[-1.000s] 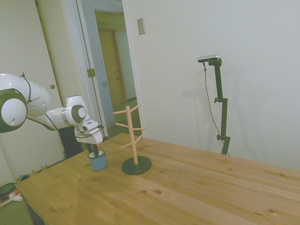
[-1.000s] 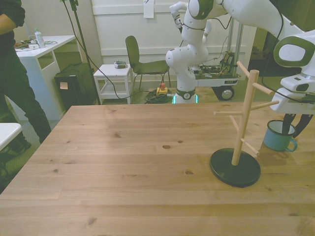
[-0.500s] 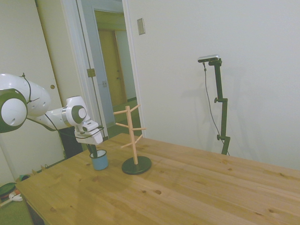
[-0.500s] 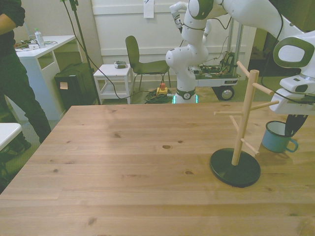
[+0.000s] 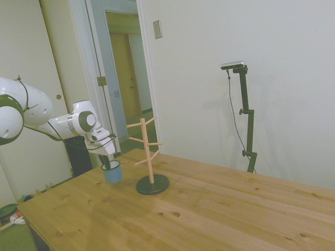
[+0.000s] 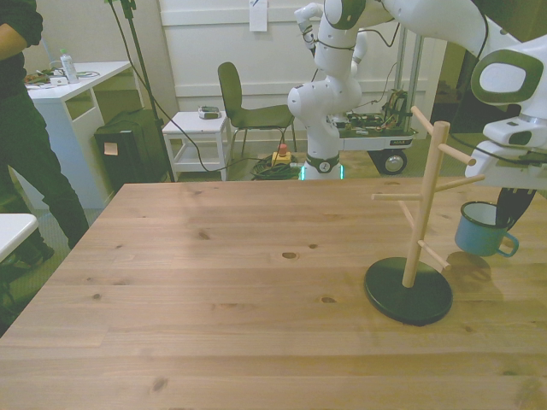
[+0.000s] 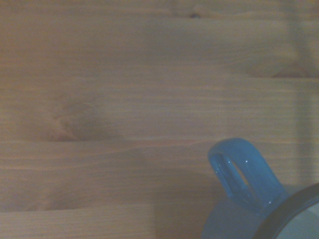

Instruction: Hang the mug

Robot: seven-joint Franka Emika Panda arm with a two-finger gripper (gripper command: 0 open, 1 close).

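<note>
The mug (image 5: 112,172) is light blue with a dark rim and hangs a little above the table, tilted slightly. My gripper (image 5: 108,164) is shut on its rim. In the front view the mug (image 6: 480,230) hovers at the front view's right, its handle to the right and its shadow on the wood below, with the gripper (image 6: 509,211) reaching into it from above. The wooden peg stand (image 6: 426,202) on a dark round base stands just beside it, toward the front view's left. In the side view the peg stand (image 5: 149,153) rises to the mug's right. The wrist view shows the mug's handle (image 7: 243,174) over bare planks.
A person (image 6: 24,128) stands by a white desk (image 6: 77,79) at the front view's left. Behind the table are a green chair (image 6: 244,104), a small white side table (image 6: 198,126) and a second white robot (image 6: 335,85). An open doorway (image 5: 125,78) shows in the side view.
The mug has left the table: my gripper has risen with it and shifted slightly toward the peg stand. The stand has not moved.
</note>
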